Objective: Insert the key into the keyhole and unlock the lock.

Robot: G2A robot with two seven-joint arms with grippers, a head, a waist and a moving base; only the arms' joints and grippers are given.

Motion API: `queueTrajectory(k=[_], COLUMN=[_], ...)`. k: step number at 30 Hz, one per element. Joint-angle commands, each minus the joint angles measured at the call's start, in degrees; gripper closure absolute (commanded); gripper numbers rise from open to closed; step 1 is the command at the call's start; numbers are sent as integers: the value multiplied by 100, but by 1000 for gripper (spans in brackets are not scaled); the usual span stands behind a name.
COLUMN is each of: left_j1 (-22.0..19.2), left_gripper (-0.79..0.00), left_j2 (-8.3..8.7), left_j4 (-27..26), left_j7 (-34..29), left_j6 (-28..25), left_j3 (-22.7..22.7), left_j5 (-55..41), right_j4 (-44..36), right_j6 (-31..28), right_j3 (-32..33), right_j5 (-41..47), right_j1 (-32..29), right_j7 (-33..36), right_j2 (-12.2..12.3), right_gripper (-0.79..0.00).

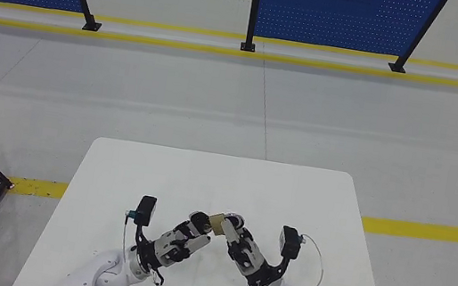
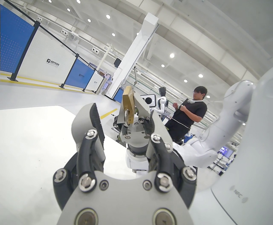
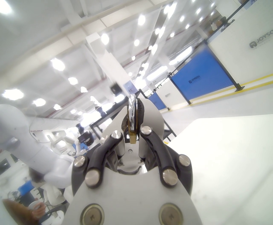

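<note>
Lock (image 3: 133, 136) pinched in my right gripper (image 3: 134, 110), near middle of table (image 1: 206, 175), steadied for keying; left gripper (image 2: 125, 114) wide open, empty.

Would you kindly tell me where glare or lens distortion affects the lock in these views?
Right wrist view: bright ceiling lights bloom behind the lock, and its shackle glints. Left wrist view: the wide lens bends the ceiling and barriers; the lock is evenly lit. Top view: flat, even light, no glare on it.
</note>
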Motion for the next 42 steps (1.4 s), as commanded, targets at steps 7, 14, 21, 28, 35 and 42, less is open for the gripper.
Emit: queueTrajectory(k=[7, 14, 21, 28, 35, 42], left_j1=[-22, -69, -89, -94, -74, -16], left_gripper=[-339, -243, -117, 0, 0, 0], left_j2=[44, 52, 49, 42, 17, -51], left_j4=[0, 35, 52, 64, 79, 36], left_j7=[-47, -74, -28, 38, 184, 597], left_j6=[0, 0, 0, 0, 45, 249], left_j3=[3, 45, 48, 52, -17, -81], left_j5=[-129, -149, -50, 48, 289, 770], right_j4=[-10, -29, -27, -29, -33, -42], right_j6=[-21, -1, 64, 99, 136, 190], right_j3=[34, 35, 12, 1, -15, -27], right_j5=[138, 156, 128, 124, 87, 19], right_j1=[1, 1, 10, 14, 10, -2], right_j7=[51, 102, 141, 144, 154, 151], right_j2=[13, 20, 20, 21, 23, 27], right_gripper=[0, 0, 0, 0, 0, 0])
